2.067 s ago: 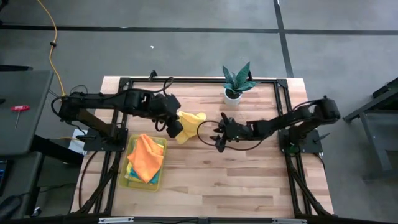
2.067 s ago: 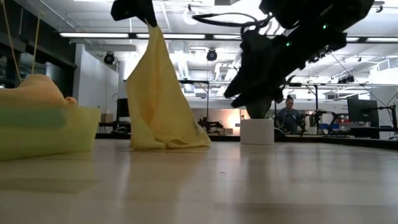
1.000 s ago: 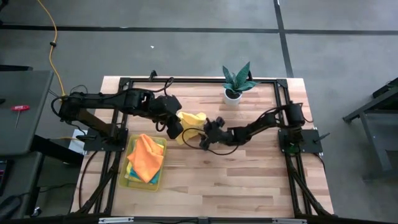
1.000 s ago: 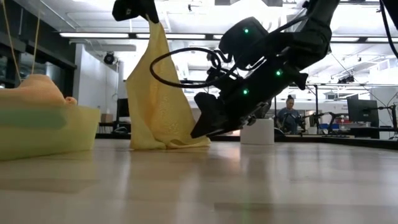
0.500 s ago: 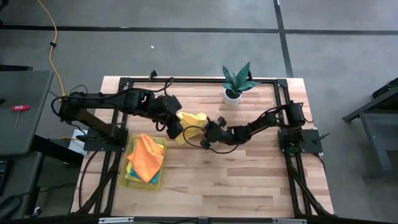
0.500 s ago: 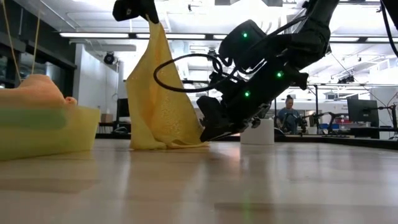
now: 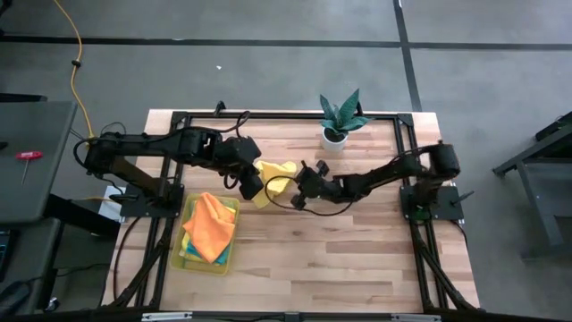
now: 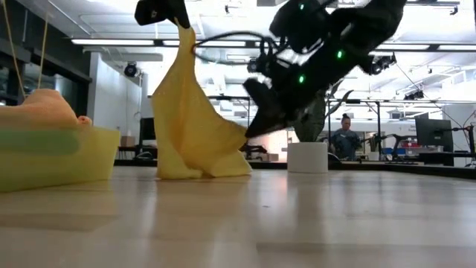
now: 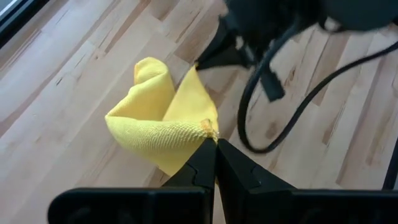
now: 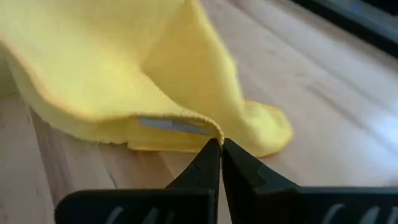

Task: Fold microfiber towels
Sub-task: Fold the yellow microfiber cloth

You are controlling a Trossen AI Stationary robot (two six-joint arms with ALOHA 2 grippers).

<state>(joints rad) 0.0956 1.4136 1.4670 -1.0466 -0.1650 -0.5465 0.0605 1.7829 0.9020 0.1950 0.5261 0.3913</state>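
Note:
A yellow microfiber towel [image 7: 277,174] [image 8: 190,119] hangs at the table's middle from my left gripper [image 9: 216,142] [image 8: 177,21], which is shut on it high up. The towel's lower end rests bunched on the wood [image 8: 201,170]. My right gripper [image 10: 221,144] [image 7: 296,185] [image 8: 249,132] comes in from the table's right and is shut on the same towel lower down. An orange towel [image 7: 210,224] lies on top of other cloths in the yellow tray [image 7: 231,266]. My left gripper pinches a top corner of the yellow towel [image 9: 210,127] between its two fingertips, slanting down from the table's left. The towel hangs below the fingers. My right gripper pinches a hemmed corner of the towel [image 10: 211,132] beside a small label, slanting down from the table's right. That corner is lifted clear of the wood.
A potted plant [image 7: 340,118] in a white pot [image 8: 307,156] stands at the table's far side. The tray [image 8: 59,160] sits at the near left. Bare wood lies in front of and to the right of the towel. A black cable loops by my right wrist [image 9: 267,106].
My right gripper has shut on the towel's lower corner at the table and then risen, carrying that corner up off the wood. The rest of the towel's lower end has stayed on the table.

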